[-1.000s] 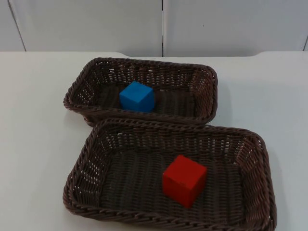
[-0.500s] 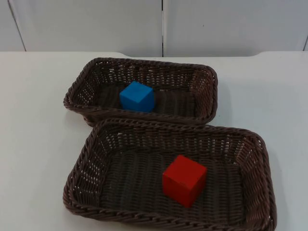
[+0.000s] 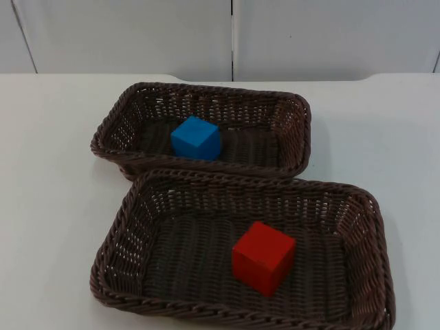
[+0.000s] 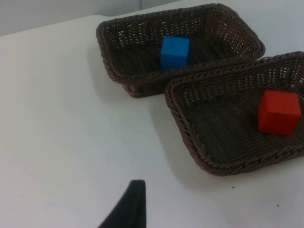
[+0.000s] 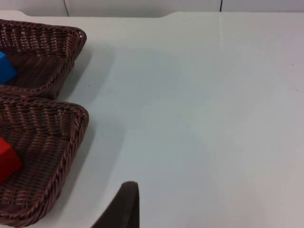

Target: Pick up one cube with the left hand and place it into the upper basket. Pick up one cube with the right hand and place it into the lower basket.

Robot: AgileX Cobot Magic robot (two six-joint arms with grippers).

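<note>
Sitting nearest in the top view, the lower basket (image 3: pixel 137 206) is a dark brown woven tray filling the lower middle of the frame, and the red cube (image 3: pixel 263 257) rests on its floor right of centre, turned so one corner faces forward. The cube is a plain matte red block, well apart from the basket's walls. Just behind, the upper basket (image 3: pixel 295 130) of the same weave lies in the upper middle of the frame, its near rim touching or all but touching the far rim of the lower one. The blue cube (image 3: pixel 196 137) sits on its floor left of centre, a plain bright blue block.

The white surface (image 3: pixel 55 206) carries both baskets and ends at the grey partition wall (image 3: pixel 137 34) along the top of the frame.

The left tool (image 4: pixel 129 209) hangs above bare surface, off to the side of both baskets, touching nothing. The right tool (image 5: pixel 123 204) hangs likewise over bare surface beside the lower basket's corner, gripping nothing. One dark fingertip of each is seen, so how wide either stands cannot be told.
</note>
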